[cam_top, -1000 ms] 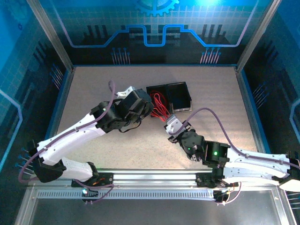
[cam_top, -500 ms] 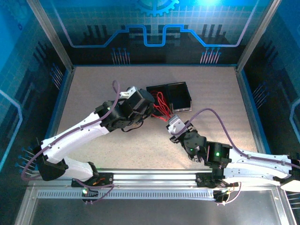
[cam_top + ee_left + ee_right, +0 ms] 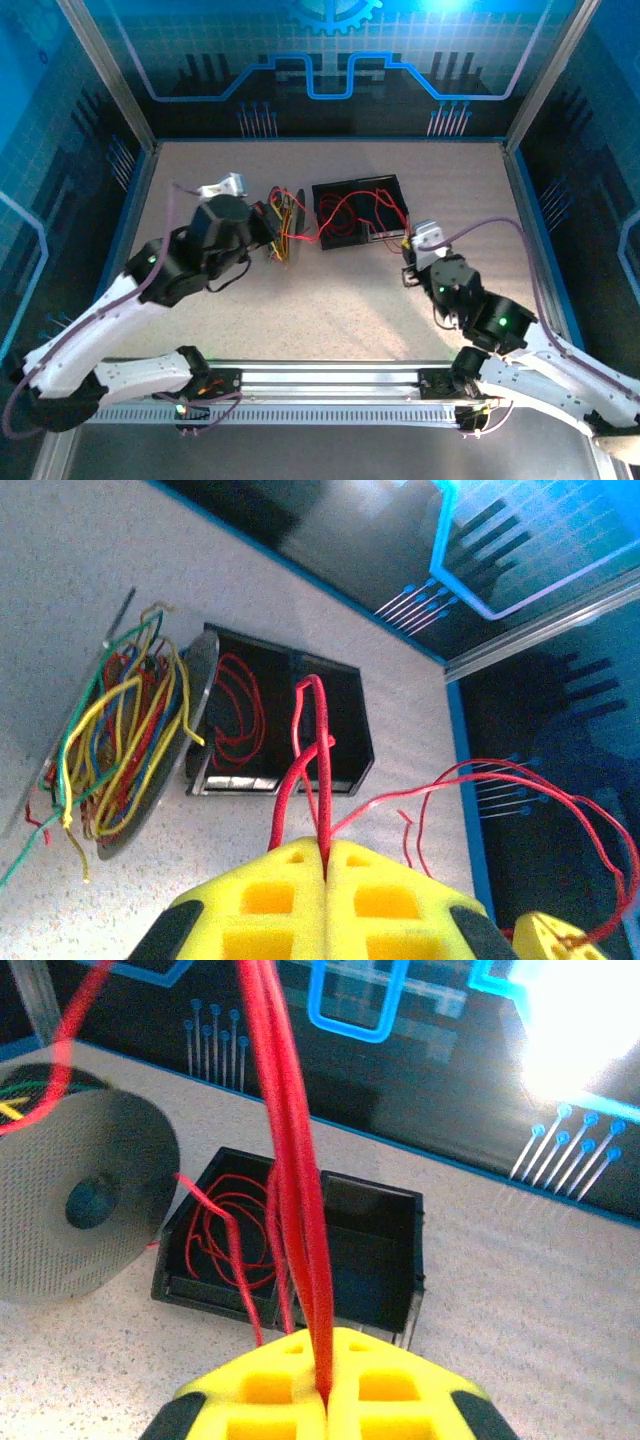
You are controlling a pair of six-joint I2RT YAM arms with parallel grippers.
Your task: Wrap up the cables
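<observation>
Red cables (image 3: 300, 1210) — thin, loose loops | some strands yellow, green, blue

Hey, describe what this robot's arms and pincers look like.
The left arm and right arm have white shells with black joints and small green lights. A pale purple cable runs along each. The left pincer and right pincer have blocky yellow fingers with square recesses.

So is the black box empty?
Not empty. Red cables lie looped in one half of the box; the other half looks bare.
</observation>
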